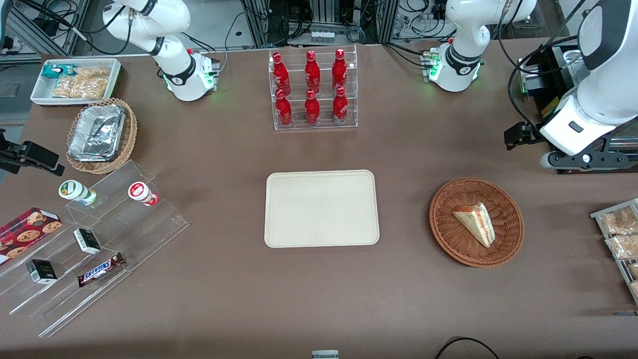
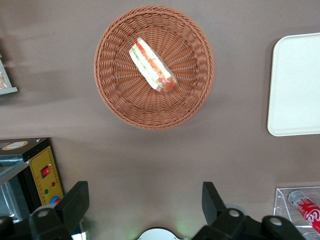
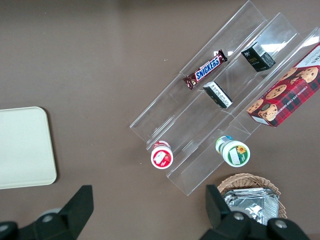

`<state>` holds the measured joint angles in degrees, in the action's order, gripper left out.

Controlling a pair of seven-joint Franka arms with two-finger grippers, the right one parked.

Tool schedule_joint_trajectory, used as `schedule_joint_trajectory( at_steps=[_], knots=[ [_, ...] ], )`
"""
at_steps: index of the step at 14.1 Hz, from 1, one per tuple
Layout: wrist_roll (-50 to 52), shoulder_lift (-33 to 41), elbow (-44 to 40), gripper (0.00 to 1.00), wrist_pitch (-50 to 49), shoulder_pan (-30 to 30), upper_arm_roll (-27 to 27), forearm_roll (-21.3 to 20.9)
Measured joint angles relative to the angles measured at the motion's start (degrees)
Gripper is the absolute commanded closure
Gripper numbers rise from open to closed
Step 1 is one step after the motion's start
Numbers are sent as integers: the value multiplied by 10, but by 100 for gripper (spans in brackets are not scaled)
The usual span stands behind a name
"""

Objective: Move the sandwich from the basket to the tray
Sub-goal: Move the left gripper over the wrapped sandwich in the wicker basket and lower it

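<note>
One brown worktop (image 1: 408, 149) carries everything; the cream tray (image 1: 321, 208) lies flat at its middle, bare; the reddish wicker basket (image 1: 476, 222) sits well apart from it toward the working arm's end; the sandwich (image 1: 474, 222) lies in the basket; the left arm's tool (image 2: 145, 207) hangs above bare worktop, away from the basket, fingers spread wide, holding nothing.

The sandwich (image 1: 475, 223) (image 2: 152, 65) lies in the basket (image 1: 448, 239) (image 2: 120, 100), which sits toward the working arm's end of the table (image 1: 239, 299), well apart from the tray (image 1: 321, 208) (image 2: 296, 85) at mid-table. The bottle rack (image 1: 313, 89) stands farther from the front camera than the tray. The gripper (image 2: 145, 207), fingers spread, hangs above bare table near the basket, farther from the camera.
</note>
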<state>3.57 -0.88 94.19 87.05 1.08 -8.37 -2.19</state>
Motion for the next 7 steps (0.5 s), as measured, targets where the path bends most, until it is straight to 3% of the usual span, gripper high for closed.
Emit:
schedule_joint_trajectory(
  at_steps=[7],
  knots=[
    [-6, -33, 35, 0, 28, 3, 3, 2]
  ],
)
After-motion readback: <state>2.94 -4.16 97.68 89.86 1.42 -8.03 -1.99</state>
